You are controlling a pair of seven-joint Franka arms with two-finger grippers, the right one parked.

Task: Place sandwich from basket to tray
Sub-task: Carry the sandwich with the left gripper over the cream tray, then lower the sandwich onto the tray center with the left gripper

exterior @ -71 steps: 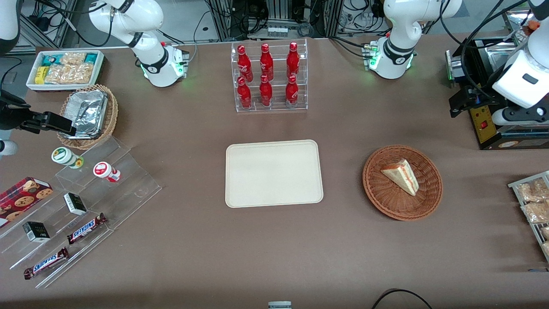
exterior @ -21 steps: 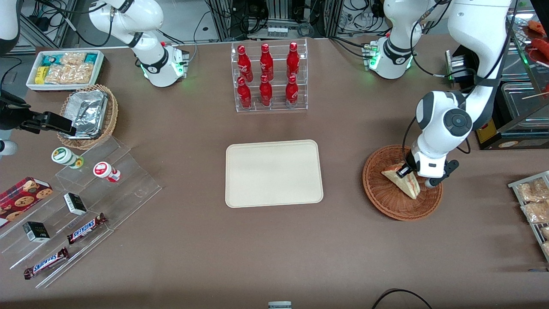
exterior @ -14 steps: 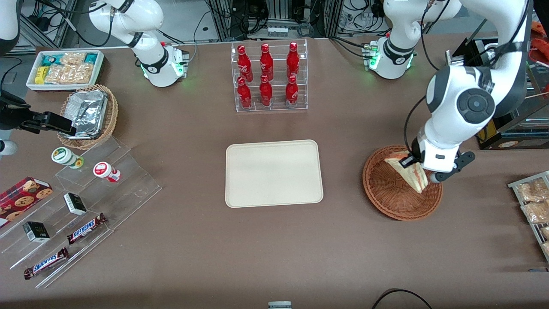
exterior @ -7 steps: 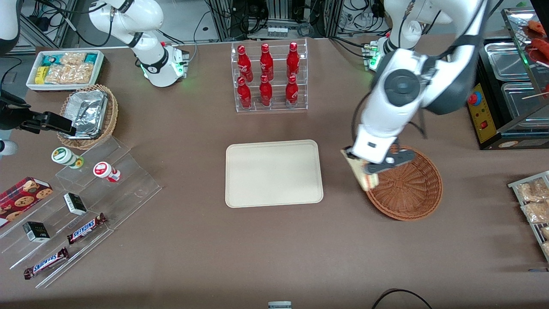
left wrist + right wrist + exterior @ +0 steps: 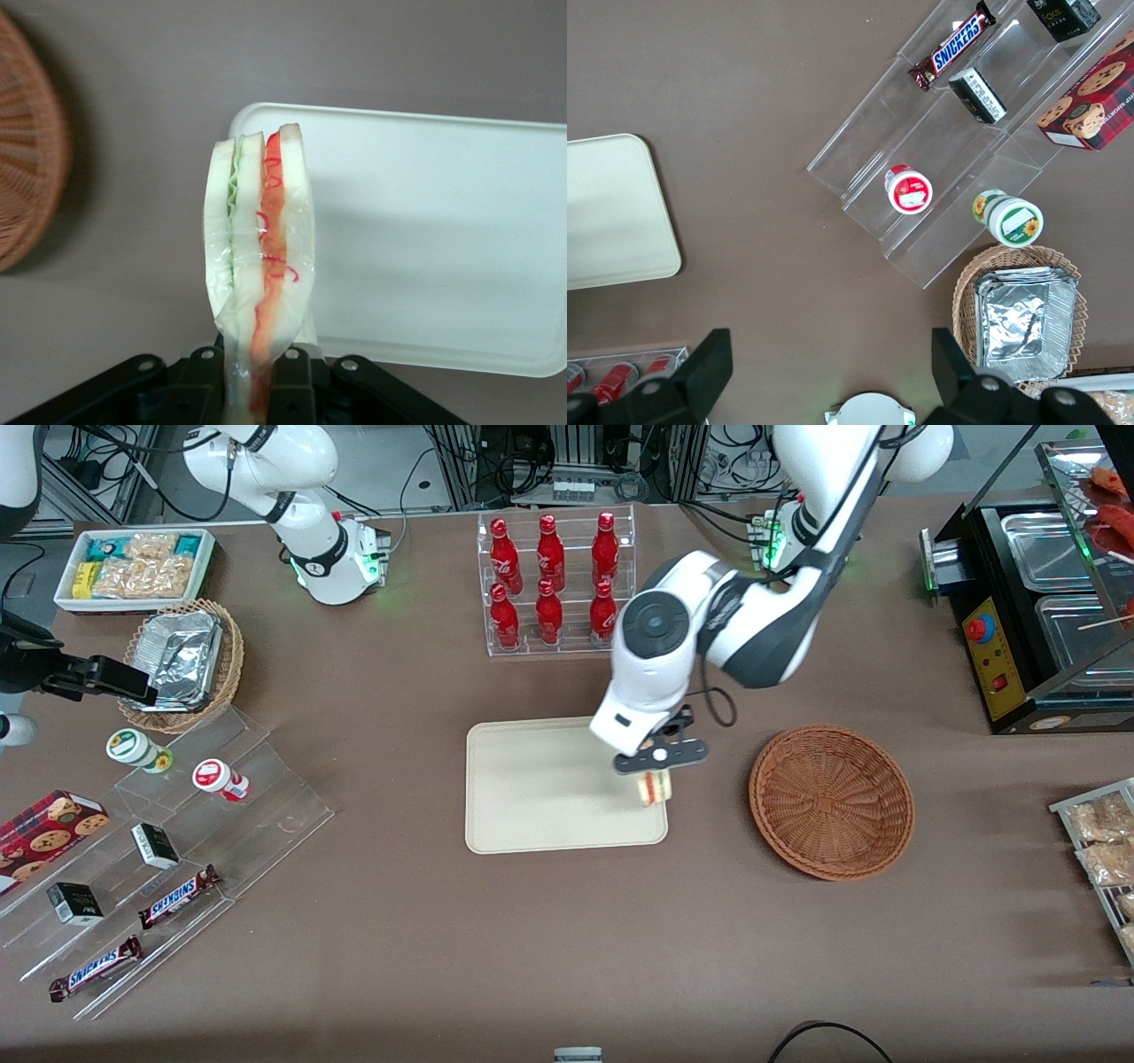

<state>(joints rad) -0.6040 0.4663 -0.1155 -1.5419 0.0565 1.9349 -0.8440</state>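
My left arm's gripper (image 5: 654, 772) hangs over the tray's (image 5: 532, 797) edge nearest the basket, shut on the sandwich (image 5: 656, 788). The wrist view shows the wrapped sandwich (image 5: 260, 257) pinched between the two black fingers (image 5: 294, 388), its white bread, green and red layers pointing away from the gripper (image 5: 257, 390). The cream tray (image 5: 443, 248) lies below it and is bare. The reddish-brown wicker basket (image 5: 831, 802) holds nothing; its rim (image 5: 27, 159) shows in the wrist view too.
A clear rack of red bottles (image 5: 555, 584) stands farther from the front camera than the tray. Toward the parked arm's end are a tan basket with foil containers (image 5: 182, 660), a white snack bin (image 5: 133, 567) and clear stepped shelves with snacks (image 5: 159, 850).
The gripper has carried the sandwich from above the basket's rim sideways to above the tray's near-basket edge. The basket now holds nothing.
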